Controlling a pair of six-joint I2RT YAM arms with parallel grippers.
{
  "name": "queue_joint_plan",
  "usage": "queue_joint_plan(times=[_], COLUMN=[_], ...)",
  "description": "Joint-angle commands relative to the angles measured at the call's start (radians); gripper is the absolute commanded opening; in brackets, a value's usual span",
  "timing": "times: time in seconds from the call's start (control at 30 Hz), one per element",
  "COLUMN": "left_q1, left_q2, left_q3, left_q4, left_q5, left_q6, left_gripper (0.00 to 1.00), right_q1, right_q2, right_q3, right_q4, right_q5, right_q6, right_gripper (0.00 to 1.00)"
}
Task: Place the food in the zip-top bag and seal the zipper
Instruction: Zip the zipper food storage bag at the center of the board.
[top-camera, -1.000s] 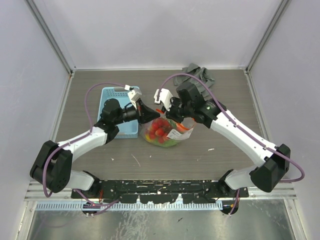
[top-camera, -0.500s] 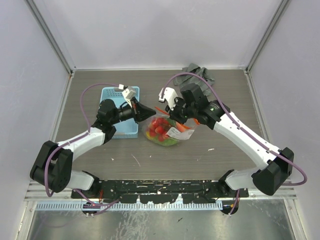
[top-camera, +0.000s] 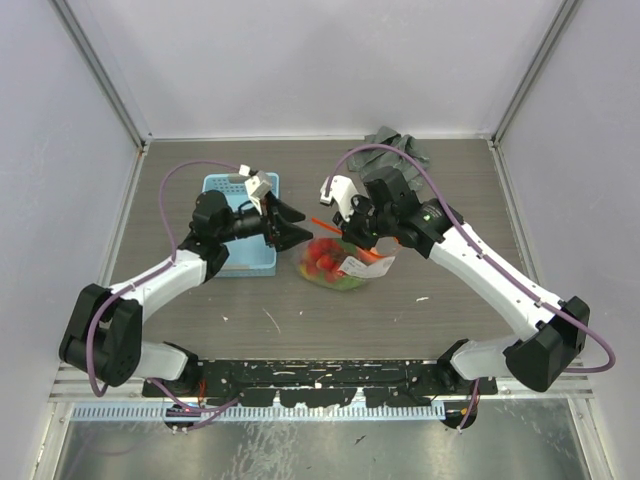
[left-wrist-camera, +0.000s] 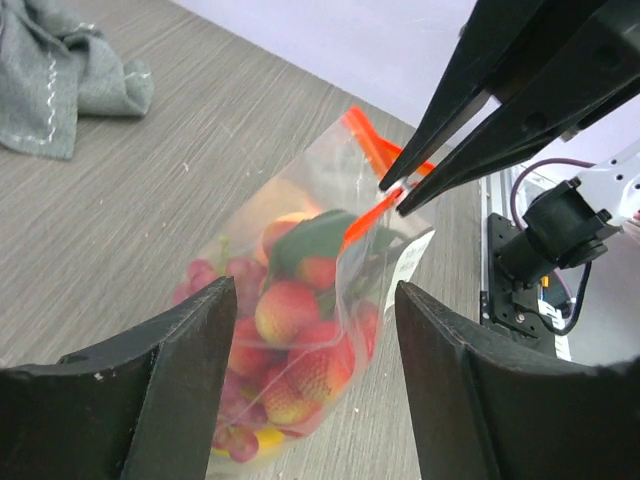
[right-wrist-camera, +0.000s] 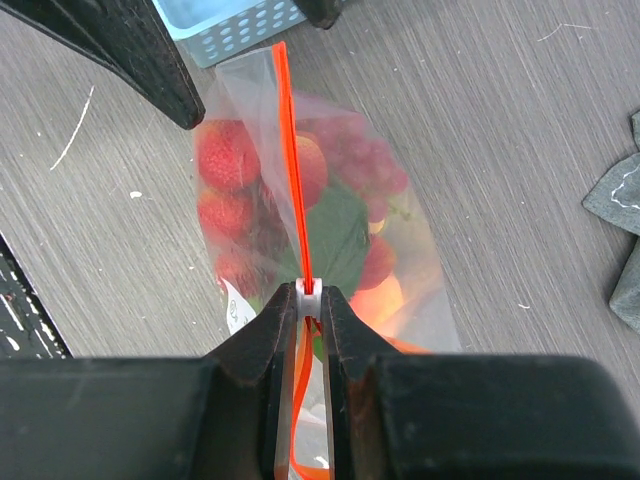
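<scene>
The clear zip-top bag (top-camera: 338, 265) lies mid-table with the food inside: red strawberries (right-wrist-camera: 228, 155), purple grapes (right-wrist-camera: 362, 160), a peach (left-wrist-camera: 288, 310) and a bit of yellow lemon (left-wrist-camera: 266, 440). My right gripper (right-wrist-camera: 309, 292) is shut on the white slider of the red-orange zipper (right-wrist-camera: 290, 170), holding the bag's mouth edge up. In the top view the right gripper (top-camera: 347, 229) is over the bag's far end. My left gripper (left-wrist-camera: 315, 295) stands open just left of the bag, its fingers apart from the plastic; the top view shows that gripper (top-camera: 297, 227) by the bag's left end.
A light blue basket (top-camera: 222, 248) sits under the left arm, left of the bag. A grey cloth (top-camera: 400, 146) lies at the back right by the wall. Aluminium frame posts and white walls bound the table.
My left gripper has opened, let go of the bag's edge and drawn back a little to the left. The right gripper keeps its hold on the zipper slider.
</scene>
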Motion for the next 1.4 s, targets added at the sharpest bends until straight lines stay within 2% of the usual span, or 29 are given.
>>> queue_joint_plan(times=[0.0,0.2,0.43,0.5,0.67,0.73,0.87,1.17,1.37], left_q1=[0.000,-0.049,-0.076,-0.077,-0.078,-0.077,-0.073,-0.047,-0.033], left_q2=[0.031,0.111,0.169,0.177,0.170,0.161,0.127,0.061,0.052], left_q3=[0.111,0.171,0.199,0.206,0.206,0.201,0.186,0.126,0.107], left_q4=[-0.004,0.003,0.003,0.014,0.024,0.014,-0.056,-0.085,-0.103], left_q5=[0.101,0.151,0.195,0.214,0.215,0.201,0.096,-0.129,-0.211], left_q6=[0.058,0.049,0.040,0.027,0.012,0.017,0.049,0.038,0.020], left_gripper=[0.67,0.69,0.64,0.52,0.11,0.00,0.00,0.00,0.00], right_q1=[-0.004,-0.005,-0.004,-0.004,-0.004,-0.004,-0.004,-0.004,-0.005], right_q2=[-0.016,-0.002,0.005,0.005,0.004,-0.002,-0.022,-0.058,-0.071], right_q3=[0.062,0.072,0.076,0.074,0.069,0.067,0.054,0.023,0.001], right_q4=[0.031,0.031,0.033,0.033,0.023,0.017,0.002,-0.041,-0.062], right_q5=[-0.042,-0.052,-0.059,-0.061,-0.048,-0.036,-0.003,0.072,0.121], right_q6=[-0.010,-0.017,-0.021,-0.021,-0.019,-0.018,-0.021,0.000,0.020], right_gripper=[0.01,0.01,0.01,0.01,0.01,0.01,0.01,0.01,0.00])
